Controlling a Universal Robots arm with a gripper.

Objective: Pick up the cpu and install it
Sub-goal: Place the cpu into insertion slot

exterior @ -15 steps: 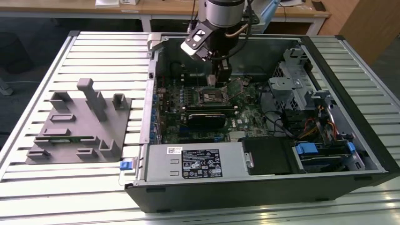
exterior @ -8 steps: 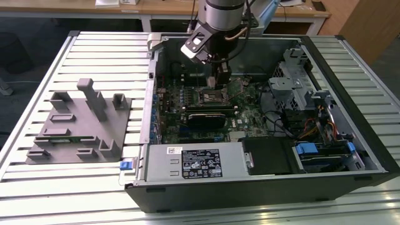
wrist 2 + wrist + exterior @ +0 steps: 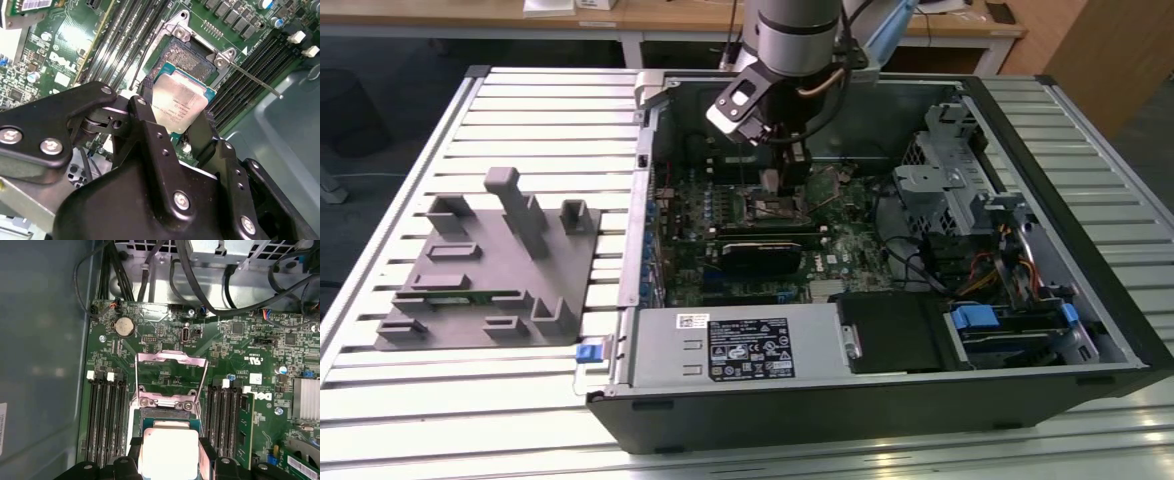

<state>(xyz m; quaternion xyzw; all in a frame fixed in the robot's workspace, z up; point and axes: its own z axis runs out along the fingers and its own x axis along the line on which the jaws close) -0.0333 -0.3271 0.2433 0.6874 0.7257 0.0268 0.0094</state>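
CPU (image 3: 180, 102), pinched by its two opposite edges in my claw (image 3: 174, 116), hangs just above the open socket (image 3: 189, 56) inside the computer case (image 3: 881, 410); I judge that a skewed or off-centre descent could bend the socket's contacts, and a weak pinch could drop it.

Silvery square cpu (image 3: 177, 102) held just above the socket (image 3: 189, 54).

The cpu (image 3: 180, 102) had a smooth, silvery metal top with a dull sheen. The fingers (image 3: 150, 132) looked matt black, with shiny screws. The socket frame (image 3: 170, 359) was bare bright metal on a glossy green board (image 3: 235, 352). The fixture (image 3: 494, 270) was matt grey plastic, the worktop (image 3: 454, 420) ribbed pale metal.
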